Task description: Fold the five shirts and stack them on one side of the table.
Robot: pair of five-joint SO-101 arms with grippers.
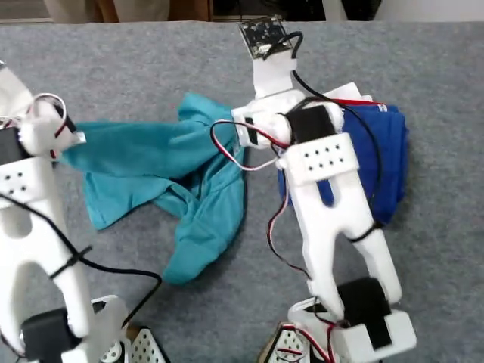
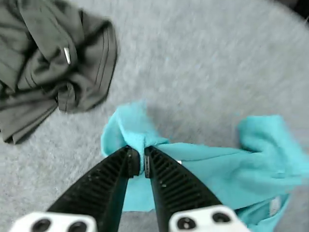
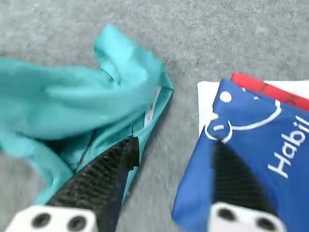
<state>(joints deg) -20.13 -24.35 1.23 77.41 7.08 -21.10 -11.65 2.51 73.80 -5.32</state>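
Pinching a teal shirt [image 2: 217,169] edge, our left gripper [image 2: 138,162] is clenched on thin cloth; we judge it could slip if we pull hard. Our right gripper [image 3: 176,145] hangs released, one finger over teal, the other over the folded blue shirt [image 3: 251,159], but too high for closing to drag that askew. The teal shirt lies crumpled in the middle of the table [image 1: 113,68]; farther off, a dark shirt [image 2: 53,58] waits unfolded.

Crumpled teal shirt [image 1: 151,160], folded blue shirt [image 1: 389,155]
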